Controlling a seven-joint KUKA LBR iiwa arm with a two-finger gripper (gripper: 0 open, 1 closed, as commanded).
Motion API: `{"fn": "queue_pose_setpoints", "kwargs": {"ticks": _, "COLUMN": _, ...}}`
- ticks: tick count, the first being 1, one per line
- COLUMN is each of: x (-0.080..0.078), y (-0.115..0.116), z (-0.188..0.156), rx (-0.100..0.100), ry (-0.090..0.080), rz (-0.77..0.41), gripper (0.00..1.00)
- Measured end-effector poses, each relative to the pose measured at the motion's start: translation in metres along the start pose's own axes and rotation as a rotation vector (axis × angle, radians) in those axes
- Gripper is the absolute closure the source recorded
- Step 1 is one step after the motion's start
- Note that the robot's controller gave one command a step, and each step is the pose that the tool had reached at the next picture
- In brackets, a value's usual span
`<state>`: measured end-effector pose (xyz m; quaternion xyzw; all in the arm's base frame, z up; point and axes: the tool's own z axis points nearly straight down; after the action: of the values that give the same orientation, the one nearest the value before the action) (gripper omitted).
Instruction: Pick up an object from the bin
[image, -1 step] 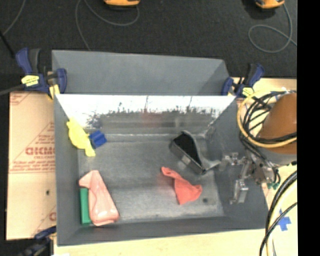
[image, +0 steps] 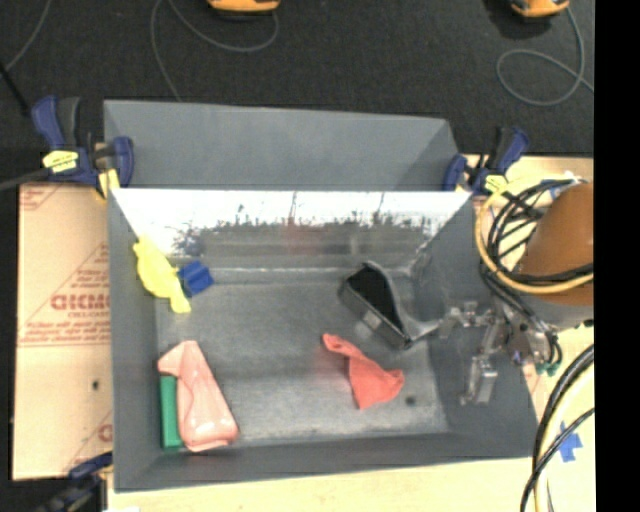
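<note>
Camera view: the pincer (image: 481, 362) hangs over the right slope of the bin (image: 280, 150); apart or together, cannot tell. Nearest things lie to its left. The black scoop-like piece (image: 372, 295) has its long axis slanting down toward the pincer, and the red rag (image: 368, 382) lies just below it. The pink bag (image: 200, 400), green stick (image: 170, 412), yellow lump (image: 158, 272) and blue block (image: 196, 278) sit well apart, far left. The bin rests on a dark surface (image: 350, 60) with loose cables (image: 540, 70).

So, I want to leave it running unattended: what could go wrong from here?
The gripper sits close to the bin's wall on the arm's side, so a descent there could scrape metal and come up with nothing. The nearest things, the black scoop-like piece and the limp red cloth, lie toward the bin's middle; the cloth may slip or bunch.
</note>
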<state>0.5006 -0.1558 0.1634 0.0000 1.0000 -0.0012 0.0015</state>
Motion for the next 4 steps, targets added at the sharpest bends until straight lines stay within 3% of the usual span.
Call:
{"fn": "queue_pose_setpoints", "kwargs": {"ticks": 1, "x": 0.004, "y": 0.028, "z": 0.046, "rx": 0.003, "ry": -0.004, "rz": -0.049, "gripper": 0.0}}
{"fn": "queue_pose_setpoints", "kwargs": {"ticks": 2, "x": 0.006, "y": 0.04, "z": 0.077, "rx": -0.005, "ry": 0.009, "rz": 0.035, "gripper": 0.0}}
{"fn": "queue_pose_setpoints", "kwargs": {"ticks": 3, "x": -0.003, "y": 0.055, "z": 0.083, "rx": -0.002, "ry": 0.007, "rz": 0.285, "gripper": 0.0}}
{"fn": "queue_pose_setpoints", "kwargs": {"ticks": 4, "x": -0.027, "y": 0.082, "z": 0.092, "rx": -0.002, "ry": 0.0, "rz": -0.257, "gripper": 1.0}}
